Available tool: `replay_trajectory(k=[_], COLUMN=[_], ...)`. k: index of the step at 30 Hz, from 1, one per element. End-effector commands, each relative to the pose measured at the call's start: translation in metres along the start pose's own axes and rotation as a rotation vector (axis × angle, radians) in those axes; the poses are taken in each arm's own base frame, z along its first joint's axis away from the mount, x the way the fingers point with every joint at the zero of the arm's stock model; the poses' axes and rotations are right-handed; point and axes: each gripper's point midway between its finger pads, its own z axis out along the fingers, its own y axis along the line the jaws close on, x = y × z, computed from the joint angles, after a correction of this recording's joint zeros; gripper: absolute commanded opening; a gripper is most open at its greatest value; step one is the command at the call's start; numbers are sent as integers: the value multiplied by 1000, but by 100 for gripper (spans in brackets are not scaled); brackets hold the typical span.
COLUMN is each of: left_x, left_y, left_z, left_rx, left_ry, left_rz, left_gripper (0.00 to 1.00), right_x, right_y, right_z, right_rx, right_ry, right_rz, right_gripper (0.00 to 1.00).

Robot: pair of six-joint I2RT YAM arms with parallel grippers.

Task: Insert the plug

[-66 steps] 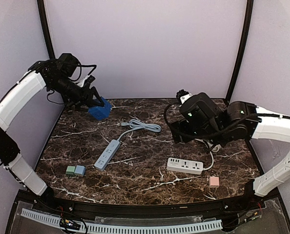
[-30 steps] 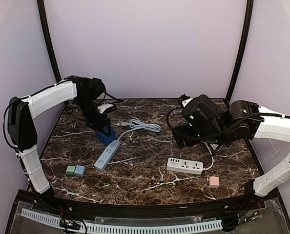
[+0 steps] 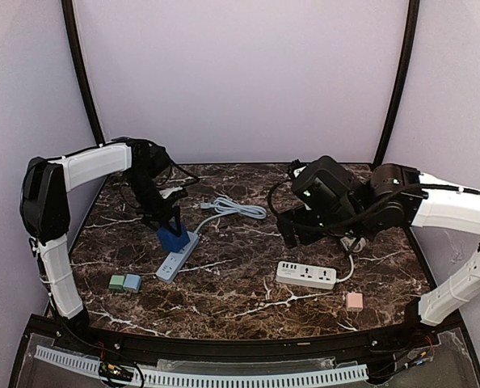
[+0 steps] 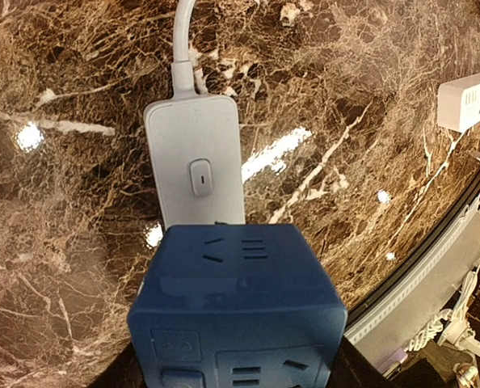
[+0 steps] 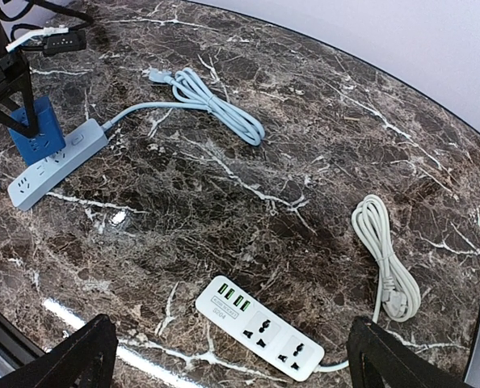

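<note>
left gripper (image 3: 170, 229) grips the blue cube adapter (image 4: 236, 323); square it over the power strip (image 4: 193, 166), press straight down; right gripper (image 5: 232, 356) gapes wide

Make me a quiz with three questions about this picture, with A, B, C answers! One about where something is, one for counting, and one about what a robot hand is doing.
1. Where is the blue cube plug?
A) on the coiled cable
B) on the pale blue power strip
C) beside the pink block

2. How many power strips lie on the table?
A) one
B) two
C) four

3. What is the right gripper doing?
A) open, holding nothing
B) shut on the coiled cable
C) shut on the pink block

Answers:
1 B, the cube stands on that strip, near its cord end.
2 B, there is the pale blue one and a white power strip.
3 A, its fingers stand wide apart above the table.
</note>
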Motion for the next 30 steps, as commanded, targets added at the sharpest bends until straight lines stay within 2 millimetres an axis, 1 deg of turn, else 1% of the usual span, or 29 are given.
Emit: replay_trajectory(k=[1,9,19,30], left_x=[1,-2,-2,-3], left_y=[1,6,9,12], left_z=[0,2,5,10], left_rx=[9,-11,-25,-24], left_ry=[-9,-16,-9,-6], left_rz=[7,31,58,75], left_gripper=[1,1,1,1], right_x=[-6,-6,-6,-8], right_y=[2,7,5,9], right_z=[-1,3,2,5], right_rx=[0,-3,-1,-1], right_ry=[-1,8,5,7], right_rz=[10,-4,0,-8], right_gripper=[99,99,98,99])
